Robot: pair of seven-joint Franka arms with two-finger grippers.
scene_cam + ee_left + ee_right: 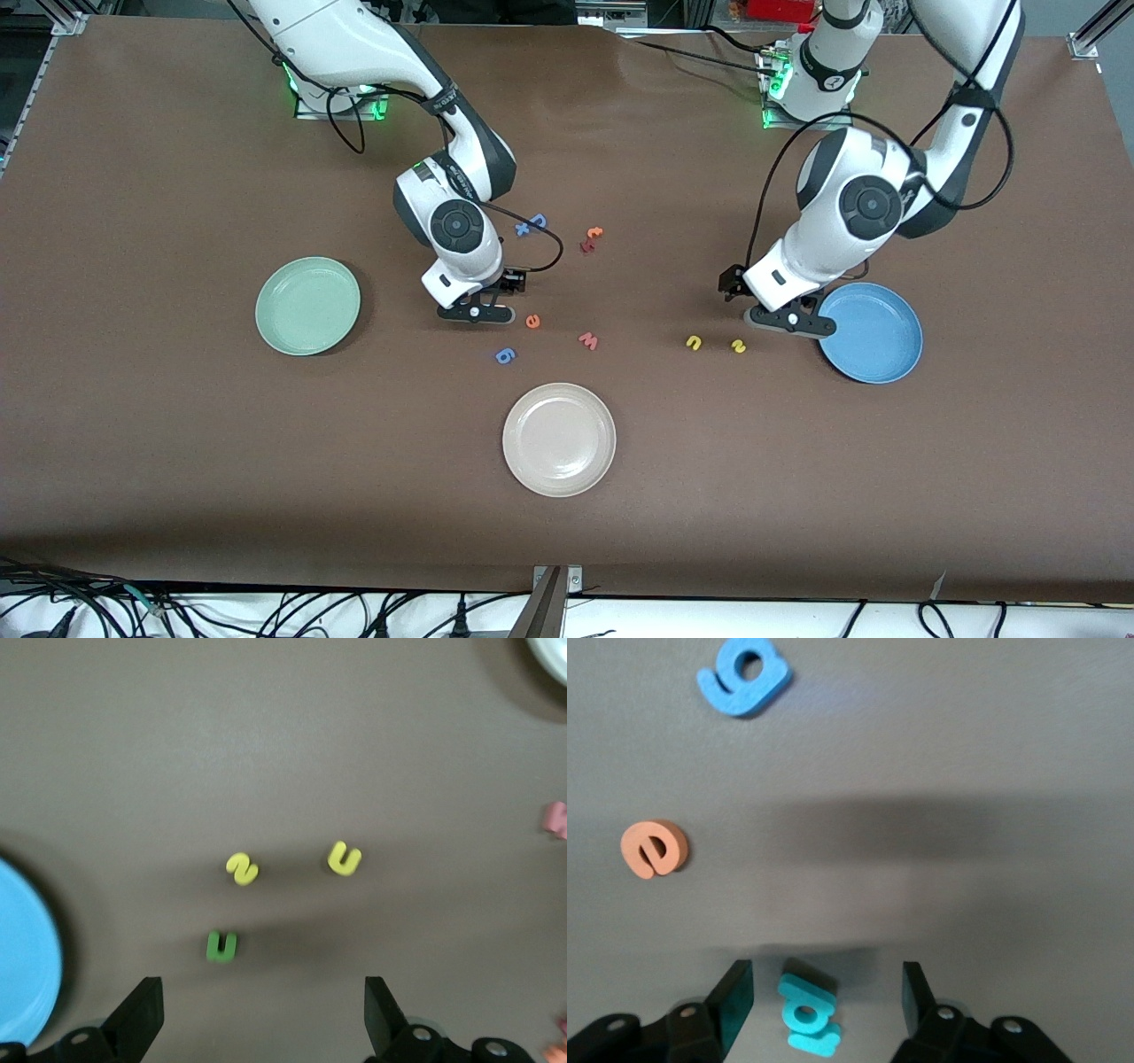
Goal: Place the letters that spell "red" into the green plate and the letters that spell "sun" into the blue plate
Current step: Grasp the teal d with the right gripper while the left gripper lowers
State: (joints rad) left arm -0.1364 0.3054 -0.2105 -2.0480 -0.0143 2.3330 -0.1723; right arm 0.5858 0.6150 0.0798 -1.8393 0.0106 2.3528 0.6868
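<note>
My right gripper (pixel 478 312) (pixel 827 988) is low over the table between the green plate (pixel 307 306) and the orange "e" (pixel 532 321) (pixel 653 849). Its fingers stand open on either side of a teal "d" (pixel 804 1008), without touching it. A teal "r" (pixel 818 1043) lies against the "d". My left gripper (pixel 781 321) (pixel 263 997) hangs open beside the blue plate (pixel 873 332) (pixel 22 957), with the green "n" (pixel 221 946) just ahead of its fingers. The yellow "s" (pixel 738 346) (pixel 241 869) and yellow "u" (pixel 694 342) (pixel 345 858) lie close by.
A cream plate (pixel 558 439) sits nearest the front camera. A pinkish "w" (pixel 588 340) and a small blue letter (pixel 504 356) (pixel 742 675) lie mid-table. Nearer the robots' bases lie a blue "D" (pixel 538 220), an orange "t" (pixel 594 233) and a red letter (pixel 586 246).
</note>
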